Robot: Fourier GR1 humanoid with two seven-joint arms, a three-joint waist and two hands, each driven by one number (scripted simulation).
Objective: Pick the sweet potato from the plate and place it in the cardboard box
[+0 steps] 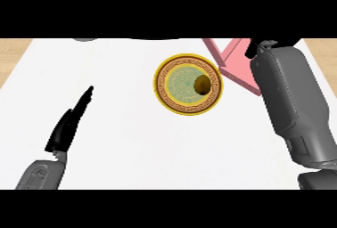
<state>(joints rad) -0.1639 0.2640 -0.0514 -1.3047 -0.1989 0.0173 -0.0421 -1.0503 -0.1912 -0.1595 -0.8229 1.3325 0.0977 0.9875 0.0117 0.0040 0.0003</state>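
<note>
The white counter (145, 142) is smooth and matt and fills nearly the whole view. Thin strips of pale wood show beyond its far corners, to either side of the plate (172, 82).

The right forearm (296, 102), a bulky grey shell with panel seams, runs up the side to the right of the plate and past its far edge. Of the right hand (258, 46) only a black patch shows, beyond and to the right of the plate, where the view's top edge cuts it off. Whether that hand is open or closed cannot be told.

Left of the plate and nearer the viewer, the left forearm (41, 174) enters as a short grey stub. The black left hand (66, 127) is seen edge-on, a narrow blade with its fingers straight and together, holding nothing. Its tip stands well apart from the plate's left rim.

The pink box (236, 73) lies just right of the plate. It is flat-sided and angular, and the right forearm covers so much of it that its opening is hard to make out.

The plate is round, with a yellow rim, a brown band of key pattern and a pale green centre. The sweet potato (202, 84), a small rounded brown-gold lump, sits on the plate's right part, inside the rim.

A small grey shape (83, 39), far up and left of the plate, is too cut off to identify.
</note>
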